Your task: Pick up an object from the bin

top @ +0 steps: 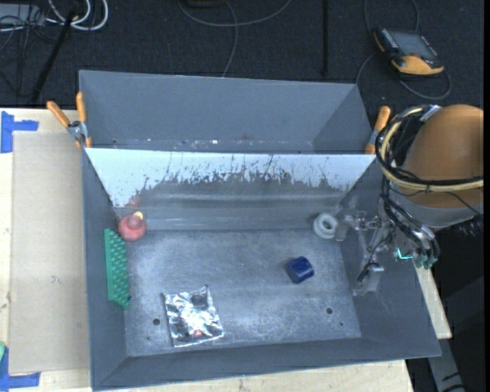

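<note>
Five loose things are counted in the grey metal bin (229, 121), each of them single. One pink ball (131, 227) is seen near the back left corner of the floor. One green studded plate (117, 268) is laid lengthwise along the left edge, just in front of the ball. One crumpled silver foil packet (193, 316) is placed near the front edge, left of the middle. One small blue block (300, 269) is set on the floor right of centre. One white ring (325, 224) is found near the back right corner.

The gripper (365, 280) is held low by the right wall, under the arm's orange cover (445, 153). The white ring is the thing lying nearest, just to its back left; the blue block is a little farther off, to the left. Whether the gripper is spread or closed cannot be told.
</note>
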Robot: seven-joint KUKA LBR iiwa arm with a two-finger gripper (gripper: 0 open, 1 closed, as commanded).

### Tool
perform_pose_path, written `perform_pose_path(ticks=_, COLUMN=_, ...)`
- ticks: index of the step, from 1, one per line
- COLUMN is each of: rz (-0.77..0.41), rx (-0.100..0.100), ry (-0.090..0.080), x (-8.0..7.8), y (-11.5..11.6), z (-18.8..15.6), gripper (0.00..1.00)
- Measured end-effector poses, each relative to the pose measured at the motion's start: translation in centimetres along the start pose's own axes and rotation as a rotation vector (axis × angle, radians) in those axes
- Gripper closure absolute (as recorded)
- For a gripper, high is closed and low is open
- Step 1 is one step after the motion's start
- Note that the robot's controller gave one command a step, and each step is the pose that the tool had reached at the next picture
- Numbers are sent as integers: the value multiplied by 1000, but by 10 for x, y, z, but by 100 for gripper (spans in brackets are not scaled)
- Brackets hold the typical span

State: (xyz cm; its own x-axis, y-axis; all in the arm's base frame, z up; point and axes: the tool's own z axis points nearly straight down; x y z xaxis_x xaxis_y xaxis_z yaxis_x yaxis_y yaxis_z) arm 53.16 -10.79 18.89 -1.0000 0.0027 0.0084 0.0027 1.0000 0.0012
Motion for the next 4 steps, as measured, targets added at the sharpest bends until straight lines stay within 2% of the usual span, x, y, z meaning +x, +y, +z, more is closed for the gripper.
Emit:
perform_pose_path(ticks=1, rz=123, rx=-2, ry=-2, x=-42, y=34, z=112, gripper=0)
perform_pose_path(ticks=2, rz=120, rx=1, ry=-7, x=-43, y=32, z=108, gripper=100)
perform_pose_path(ticks=3, rz=119, rx=1, ry=-7, x=-43, y=32, z=108, gripper=0)
perform_pose_path(ticks=4, rz=354, rx=-2, ry=-6, x=-37, y=70, z=115, gripper=0)
